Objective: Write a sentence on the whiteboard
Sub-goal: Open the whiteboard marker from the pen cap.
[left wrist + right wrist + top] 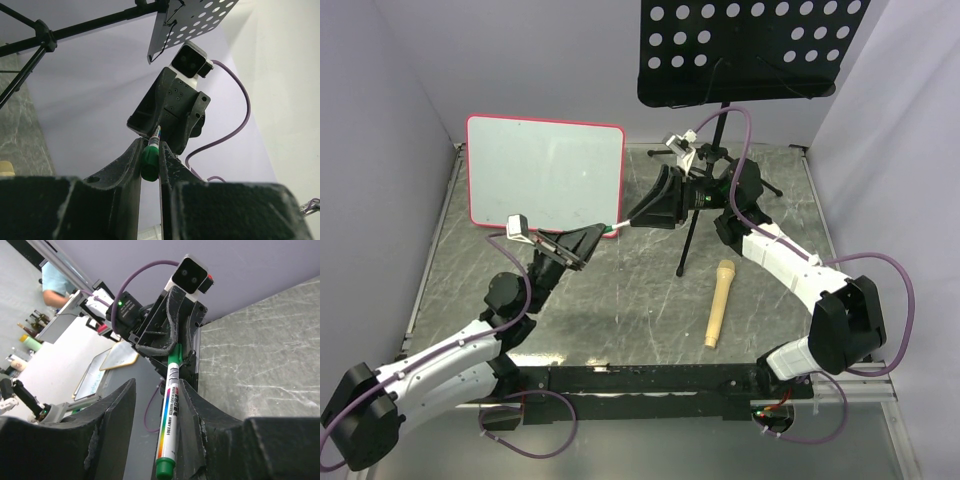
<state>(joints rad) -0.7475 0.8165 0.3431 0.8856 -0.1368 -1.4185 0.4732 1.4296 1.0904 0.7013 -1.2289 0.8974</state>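
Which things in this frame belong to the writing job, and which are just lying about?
Job: whiteboard; marker; left gripper, shut on the marker; right gripper, jaws open around it.
Lying about: music stand; beige microphone-shaped object.

The whiteboard (545, 172) stands back left, the music stand (745, 50) back right, the marker (616, 227) before both.
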